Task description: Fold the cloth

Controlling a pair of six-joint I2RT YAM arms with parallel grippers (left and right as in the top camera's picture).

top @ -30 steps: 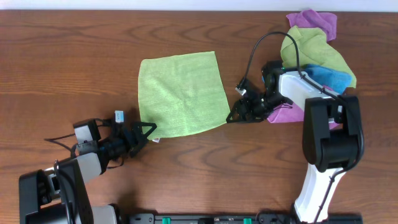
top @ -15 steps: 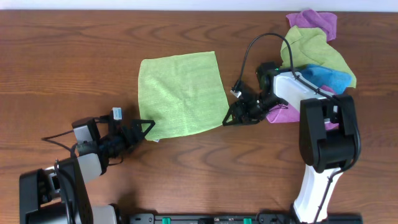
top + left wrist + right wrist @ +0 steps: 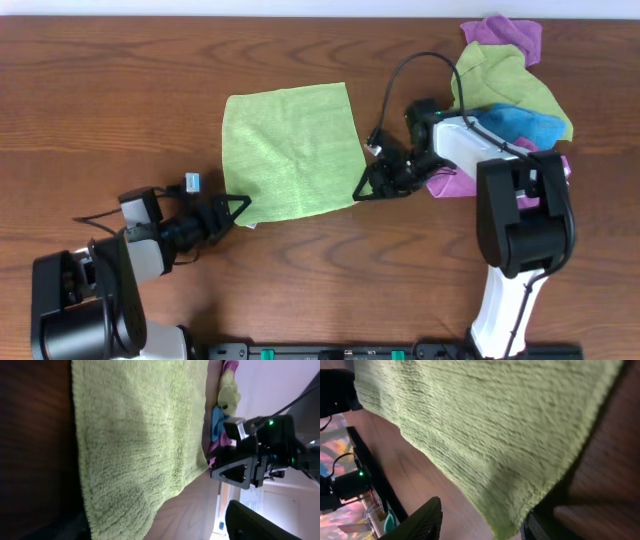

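Note:
A light green cloth [image 3: 293, 150] lies flat and unfolded on the wooden table. My left gripper [image 3: 238, 210] is low at its front left corner. In the left wrist view the cloth [image 3: 135, 435] takes up the middle of the frame, and its corner lies between the spread fingers of the left gripper [image 3: 155, 530]. My right gripper [image 3: 368, 186] is at the cloth's front right corner. In the right wrist view the cloth [image 3: 485, 415] has its corner between the open fingers of the right gripper [image 3: 480, 527]. Neither gripper is closed on the cloth.
A pile of other cloths [image 3: 510, 80], purple, yellow-green, blue and magenta, lies at the back right, close behind the right arm. The right gripper and the pile also show in the left wrist view [image 3: 245, 455]. Black cables hang from both arms.
The right gripper has moved left up to the cloth's front right corner. The left gripper has stayed at the front left corner. The cloth has not moved.

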